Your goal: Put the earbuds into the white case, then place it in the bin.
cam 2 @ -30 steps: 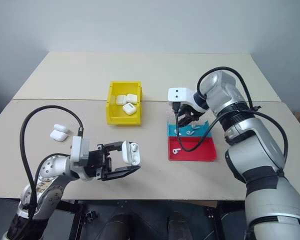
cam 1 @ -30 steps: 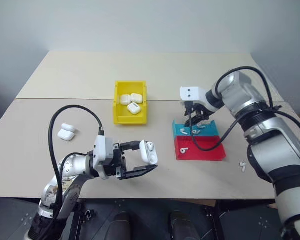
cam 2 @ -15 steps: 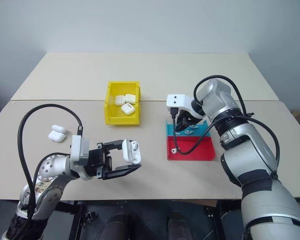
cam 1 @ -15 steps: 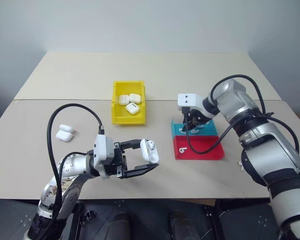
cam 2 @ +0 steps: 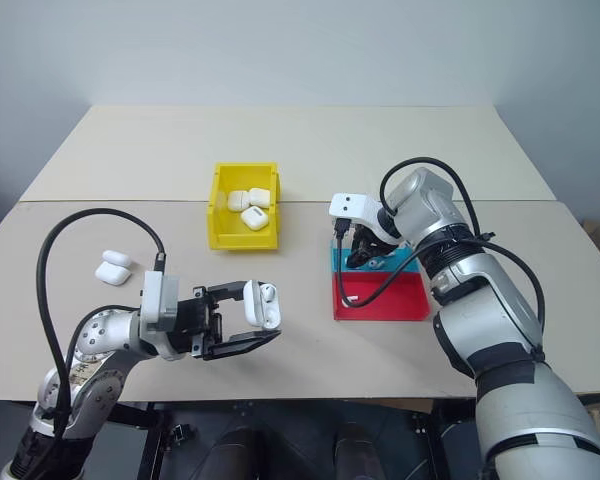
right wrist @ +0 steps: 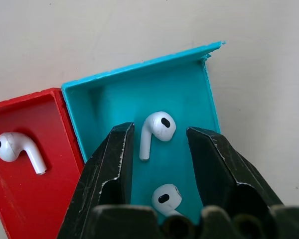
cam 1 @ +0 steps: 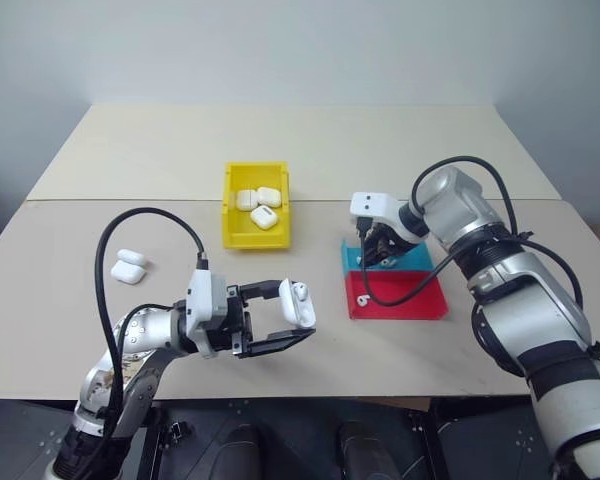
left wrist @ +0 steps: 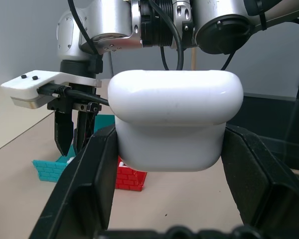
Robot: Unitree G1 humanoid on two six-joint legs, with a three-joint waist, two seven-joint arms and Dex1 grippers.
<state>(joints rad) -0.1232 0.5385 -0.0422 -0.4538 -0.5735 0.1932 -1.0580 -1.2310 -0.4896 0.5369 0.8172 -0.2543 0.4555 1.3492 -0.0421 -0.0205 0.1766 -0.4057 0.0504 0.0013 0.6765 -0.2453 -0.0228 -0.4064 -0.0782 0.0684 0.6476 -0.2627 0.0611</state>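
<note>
My left gripper is shut on a white case, held off the table near its front edge; the case fills the space between the fingers. My right gripper points down into the teal half of the tray. It is open, with its fingers on either side of an earbud and not touching it. A second earbud lies in the same teal half, and one more in the red half. The yellow bin stands at mid-table with three white cases inside.
Two more white cases lie on the table at the left. The red-and-teal tray sits to the right of the bin. A seam runs across the table under the bin.
My right gripper has come down into the teal half of the tray and rolled at the wrist. My left gripper and its case have stayed put.
</note>
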